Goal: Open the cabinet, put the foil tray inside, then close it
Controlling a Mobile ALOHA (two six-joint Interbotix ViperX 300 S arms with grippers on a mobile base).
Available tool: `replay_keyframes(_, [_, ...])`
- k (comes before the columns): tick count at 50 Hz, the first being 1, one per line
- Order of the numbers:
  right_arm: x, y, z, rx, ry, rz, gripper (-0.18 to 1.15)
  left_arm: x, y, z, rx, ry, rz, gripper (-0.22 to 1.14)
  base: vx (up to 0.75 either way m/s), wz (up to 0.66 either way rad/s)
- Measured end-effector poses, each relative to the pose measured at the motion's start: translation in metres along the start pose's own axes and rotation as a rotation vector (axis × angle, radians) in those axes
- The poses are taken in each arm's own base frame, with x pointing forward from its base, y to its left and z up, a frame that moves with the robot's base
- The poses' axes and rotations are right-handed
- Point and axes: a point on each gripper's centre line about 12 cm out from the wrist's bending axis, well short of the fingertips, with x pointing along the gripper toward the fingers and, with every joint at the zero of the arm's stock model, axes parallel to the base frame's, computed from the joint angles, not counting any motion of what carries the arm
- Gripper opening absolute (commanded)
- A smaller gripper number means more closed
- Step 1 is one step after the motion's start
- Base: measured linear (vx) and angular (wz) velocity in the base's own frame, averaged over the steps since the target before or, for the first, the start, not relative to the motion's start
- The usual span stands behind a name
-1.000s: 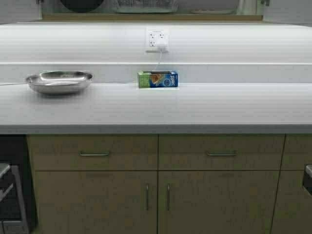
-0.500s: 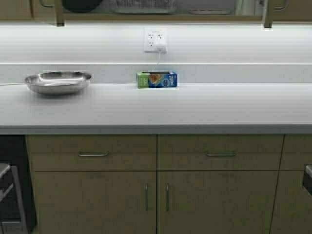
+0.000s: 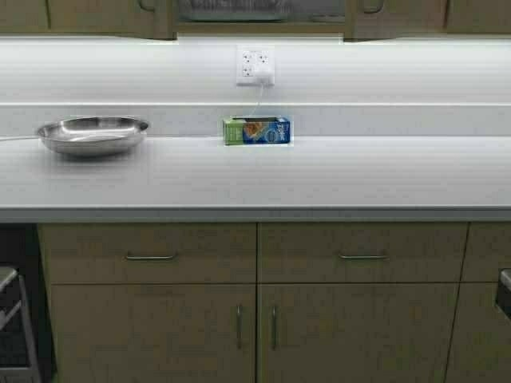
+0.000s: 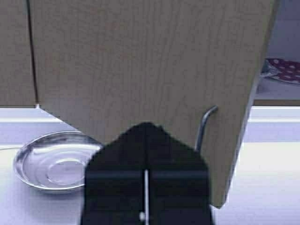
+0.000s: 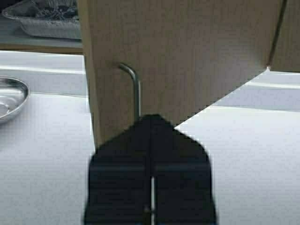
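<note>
Up high, tan wood wall cabinet [image 3: 259, 16]: both doors partly ajar.
Shiny crinkled foil tray [image 5: 47, 18]: inside on the shelf.
Left gripper [image 4: 146, 129]: pressed together, against the left door.
Right gripper [image 5: 151, 119]: pressed together, against the right door.
Round steel bowl [image 3: 92, 134]: on the white counter [image 3: 319, 175].

A pale grey countertop [image 3: 319, 175] spans the high view, brightly lit from above along its white backsplash [image 3: 399, 72]; a white wall socket [image 3: 255, 65] sits at 12 o'clock, its cable dropping down; tan drawer fronts [image 3: 152, 254] with horizontal pulls run below; tan floor-standing doors [image 3: 160, 335] with vertical bar pulls fill 6 o'clock.
</note>
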Motion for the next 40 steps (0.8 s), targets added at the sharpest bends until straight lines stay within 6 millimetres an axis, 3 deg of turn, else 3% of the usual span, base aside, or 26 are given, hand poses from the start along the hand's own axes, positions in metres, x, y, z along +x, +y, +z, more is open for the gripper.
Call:
replay_keyframes(13, [-0.011, 0.007, 0.009, -0.005, -0.029, 0.018, 0.07, 0.000, -0.025, -0.006, 0.001, 0.047, -0.051, 0.04, 0.13, 0.01])
replay_keyframes(22, [-0.002, 0.011, 0.010, -0.004, -0.023, 0.033, 0.07, 0.007, -0.031, -0.001, 0.002, 0.038, -0.069, 0.04, 0.12, 0.04])
replay_keyframes(30, [0.023, 0.016, 0.015, -0.005, -0.017, 0.048, 0.07, 0.033, -0.040, 0.000, -0.001, 0.044, -0.097, 0.04, 0.12, 0.04])
replay_keyframes(40, [0.052, 0.020, 0.017, -0.005, -0.006, 0.057, 0.07, 0.092, -0.074, 0.004, -0.005, 0.030, -0.179, 0.04, 0.13, 0.08])
